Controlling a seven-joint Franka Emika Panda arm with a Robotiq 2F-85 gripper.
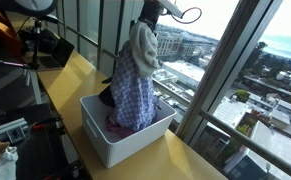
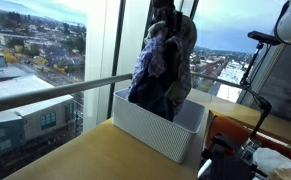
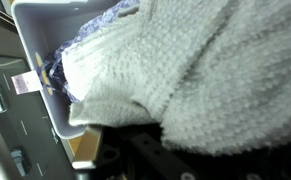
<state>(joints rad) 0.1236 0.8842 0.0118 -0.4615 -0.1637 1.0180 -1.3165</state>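
Observation:
My gripper [image 1: 148, 22] [image 2: 165, 18] hangs above a white bin [image 1: 100, 140] [image 2: 150, 130] and is shut on a bundle of cloth. A grey-white knitted cloth [image 1: 143, 48] [image 3: 205, 70] drapes from it, together with a blue-and-white checked cloth [image 1: 133, 92] [image 2: 157, 68] that hangs down into the bin. In the wrist view the knitted cloth fills most of the picture and hides the fingertips; the bin's rim [image 3: 30, 30] and a bit of the checked cloth [image 3: 105, 18] show at the upper left. Something pink [image 1: 115, 127] lies in the bin's bottom.
The bin stands on a yellowish wooden counter [image 1: 70, 75] [image 2: 95, 155] along tall windows with a metal rail [image 2: 45, 90]. Dark equipment and cables [image 1: 35, 45] sit at the counter's far end. A black stand and clutter [image 2: 250, 140] are beside the bin.

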